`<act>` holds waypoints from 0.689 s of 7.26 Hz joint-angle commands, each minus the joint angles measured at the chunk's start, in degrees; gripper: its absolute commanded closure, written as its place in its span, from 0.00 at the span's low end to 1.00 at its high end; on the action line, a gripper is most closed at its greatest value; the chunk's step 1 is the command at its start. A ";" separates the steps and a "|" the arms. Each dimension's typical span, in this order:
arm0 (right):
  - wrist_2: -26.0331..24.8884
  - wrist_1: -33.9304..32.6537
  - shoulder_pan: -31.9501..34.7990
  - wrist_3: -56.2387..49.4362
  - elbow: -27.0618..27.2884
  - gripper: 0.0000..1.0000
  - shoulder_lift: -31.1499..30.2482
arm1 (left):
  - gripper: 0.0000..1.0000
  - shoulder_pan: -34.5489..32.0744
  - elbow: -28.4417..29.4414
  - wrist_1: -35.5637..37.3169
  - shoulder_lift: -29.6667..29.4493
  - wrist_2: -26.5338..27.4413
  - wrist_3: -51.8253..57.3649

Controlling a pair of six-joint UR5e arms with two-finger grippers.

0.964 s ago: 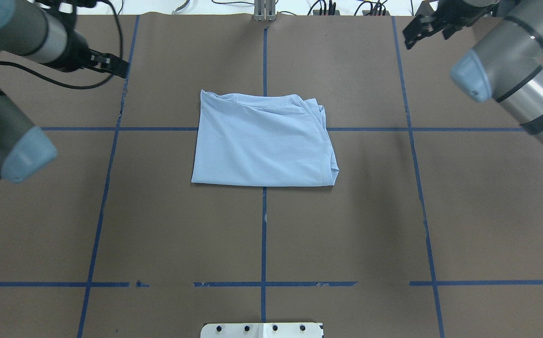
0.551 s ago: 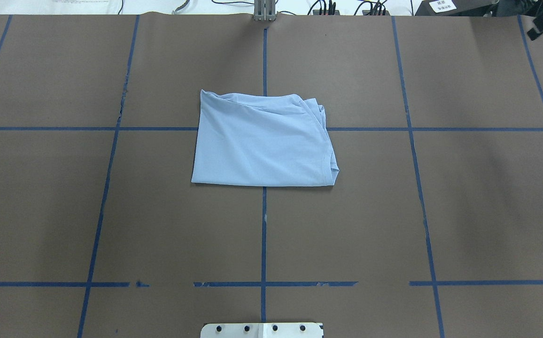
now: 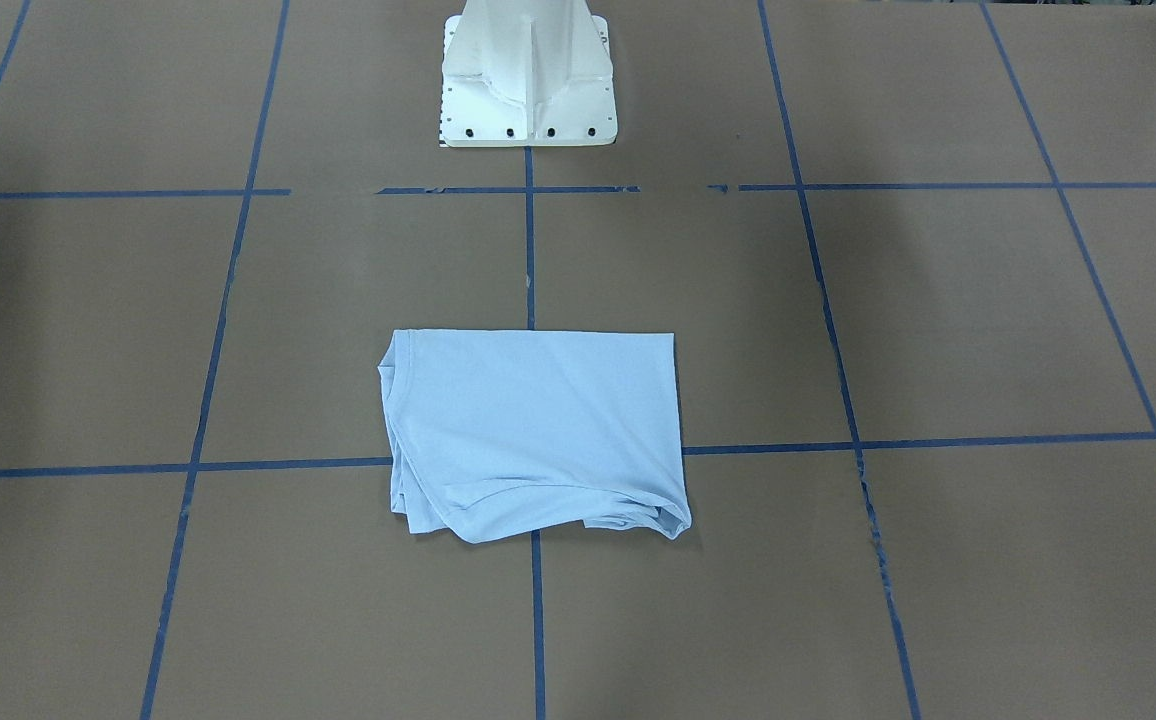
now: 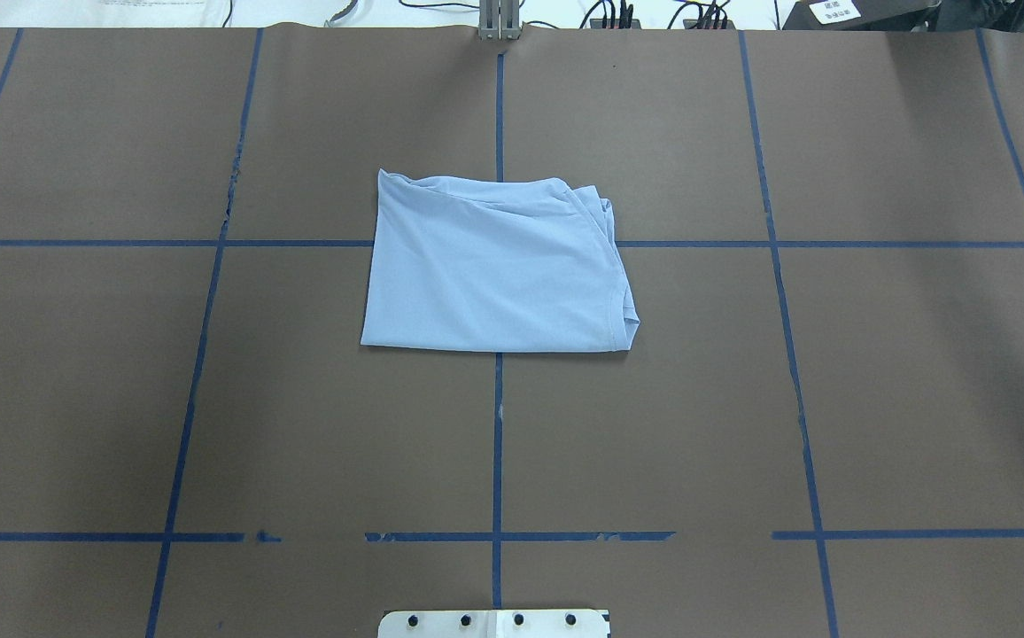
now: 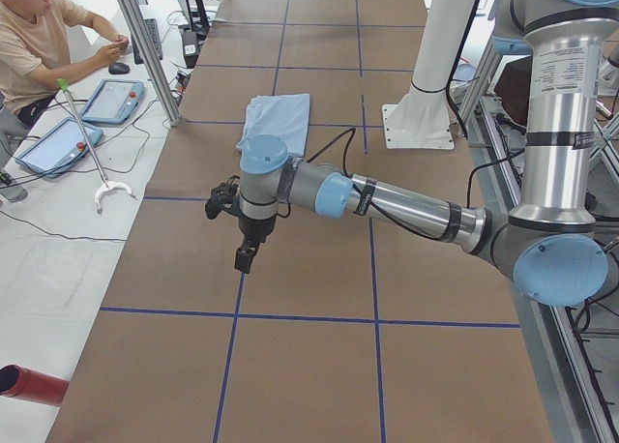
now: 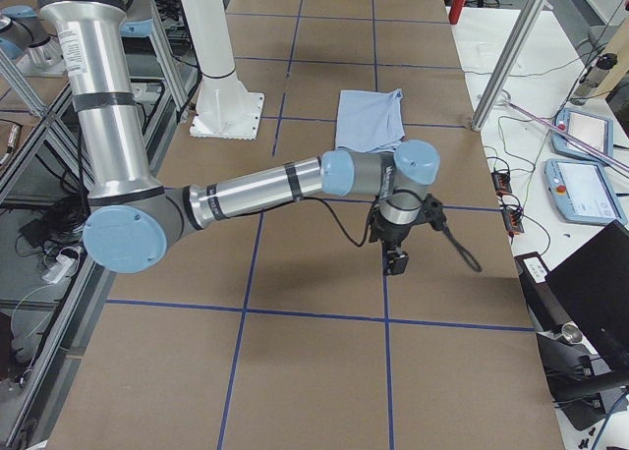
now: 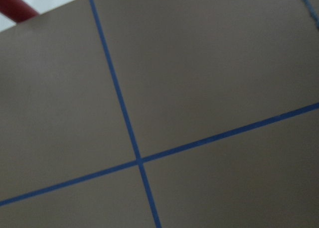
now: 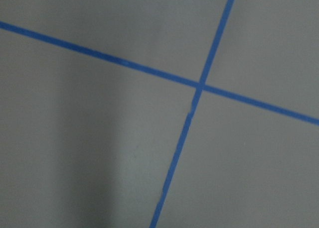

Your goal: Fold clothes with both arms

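At the table's left end, in the exterior left view, the left arm reaches out low over the paper: smooth silver tube, rounded light blue caps, and a black cable looped along it. The black left gripper hangs pointing down above the bare cover, well apart from the cloth; I cannot tell whether its fingers are spread or pressed together. Its wrist camera shows only blurred brown paper, one crossing of tape and a red corner.

The table is covered in matte brown paper, ruled into squares by blue tape lines that are chipped in places. At its middle lies one light blue T-shirt, thin and soft, folded into a rough rectangle over a tape crossing. The edge nearest the robot is straight, while the far edge and the robot's right side show bunched, layered hems. One white pedestal base, a flared column on a bolted plate, stands apart from it.

At the right end, in the exterior right view, the right arm is built alike, and the right gripper points down over bare paper, its opening not readable.

Count: one shirt, two arms, two grippers. One person sits beside two flat teach pendants.
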 commanded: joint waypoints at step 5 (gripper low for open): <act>0.47 8.58 2.41 -0.20 7.23 0.00 -14.71 | 0.00 -3.11 2.53 -0.24 5.08 -4.30 5.53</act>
